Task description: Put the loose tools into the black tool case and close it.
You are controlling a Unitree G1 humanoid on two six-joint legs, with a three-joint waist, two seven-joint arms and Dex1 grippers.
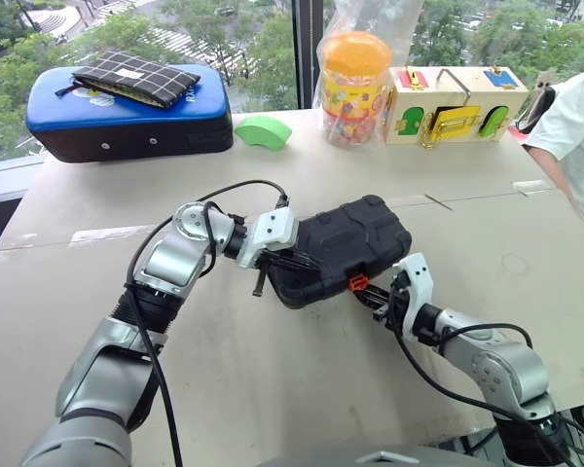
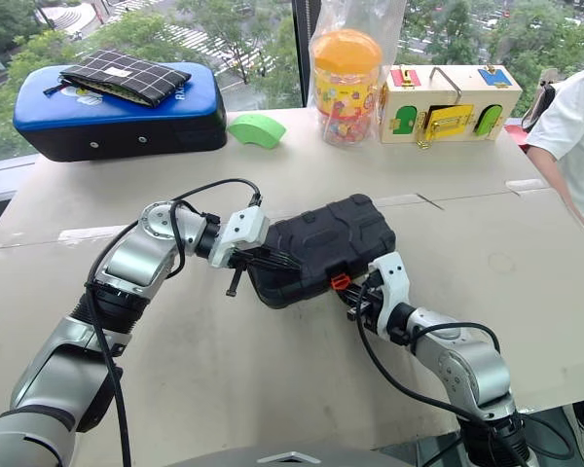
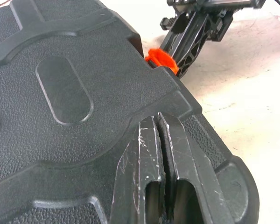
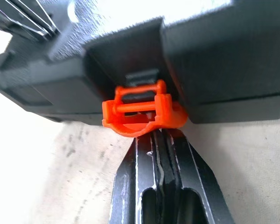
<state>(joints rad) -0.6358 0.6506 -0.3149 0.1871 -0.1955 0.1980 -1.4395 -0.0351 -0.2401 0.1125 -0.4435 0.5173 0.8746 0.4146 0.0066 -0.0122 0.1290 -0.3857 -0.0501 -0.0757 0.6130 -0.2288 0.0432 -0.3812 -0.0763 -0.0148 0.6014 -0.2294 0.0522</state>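
Both our fingers are pressed together, holding nothing: the left gripper (image 1: 273, 261) rests on the lid of the closed black tool case (image 1: 343, 245), the right gripper (image 1: 378, 298) touches its orange latch (image 1: 357, 282). We see the case mid-worktop (image 1: 273, 389), pale and scuffed. Far off stand a blue-topped case (image 1: 127, 117), a toy jar (image 1: 352, 88), and windows over trees.

Closed left gripper (image 3: 159, 125) presses the black tool case (image 3: 74, 88) lid near its orange latch (image 3: 161, 59)
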